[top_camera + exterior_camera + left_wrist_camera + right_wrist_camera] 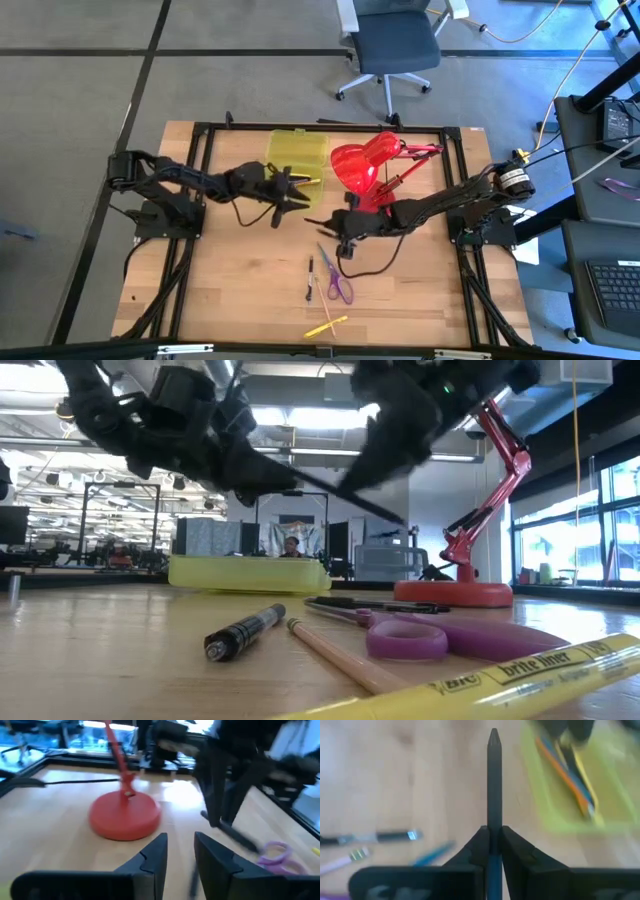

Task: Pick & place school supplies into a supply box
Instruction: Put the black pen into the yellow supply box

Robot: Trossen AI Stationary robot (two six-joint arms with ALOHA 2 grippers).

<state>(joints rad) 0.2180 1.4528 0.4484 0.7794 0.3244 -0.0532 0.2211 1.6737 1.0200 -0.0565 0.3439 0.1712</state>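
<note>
Supplies are split up right now: a few pens (orange, blue, yellow) [572, 777] already lie in the yellow-green box [296, 152], which sits open at the far side of the table [230, 290], just beside the red lamp [362, 166].

Right gripper [316, 222] hangs over the middle of the table near the lamp base, jaws pinching a dark pencil [493, 790] that sticks straight out past the fingertips, tip toward the box. From table level it shows as a thin dark rod slanting down in the air.

Left gripper [303, 193] is up in the air just in front of the box, close to the right one. Its fingers [156, 855] are spread a bit, with nothing between them.

Still lying on the wood at the near side:
- black marker [243, 632]
- purple scissors [338, 279], right next to the marker
- tan pencil [330, 656] between marker and scissors
- yellow highlighter [326, 326], closest to the near edge

The same marker, tan pencil and scissors lie on the table in the right wrist view, blurry.
</note>
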